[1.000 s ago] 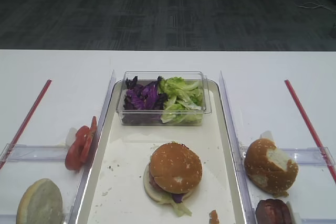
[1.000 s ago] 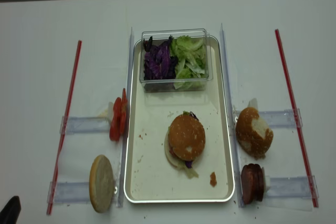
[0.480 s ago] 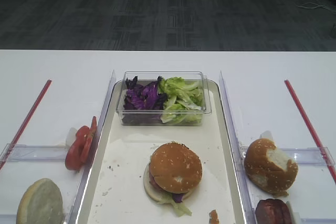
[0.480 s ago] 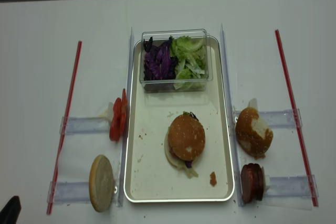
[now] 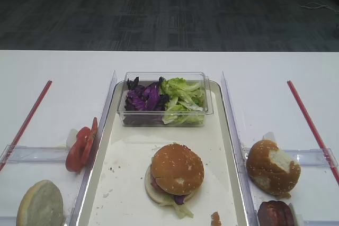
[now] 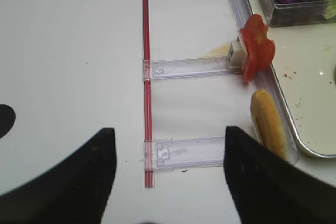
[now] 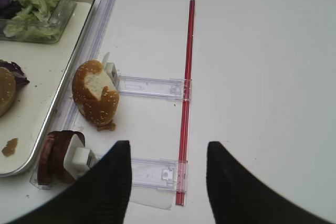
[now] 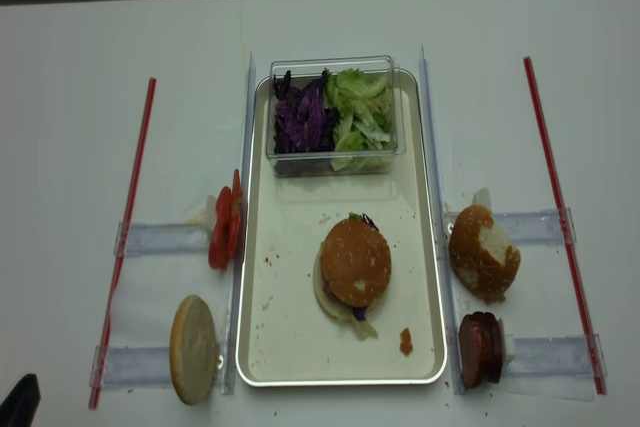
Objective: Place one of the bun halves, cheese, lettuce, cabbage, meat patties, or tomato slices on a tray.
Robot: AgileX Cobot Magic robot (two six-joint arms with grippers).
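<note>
A stacked burger with the seeded bun top (image 8: 356,260) is seen mid-tray (image 8: 290,342). Both sets of jaws are held apart, empty, above the bench. The right-hand patties (image 7: 55,156) could be toppled by careless jaws

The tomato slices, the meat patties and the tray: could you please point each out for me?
tomato slices (image 8: 224,233): realsense high view, middle of the upright stack.
meat patties (image 8: 477,349): realsense high view, stack's middle.
tray (image 8: 262,342): realsense high view, bare liner.
</note>
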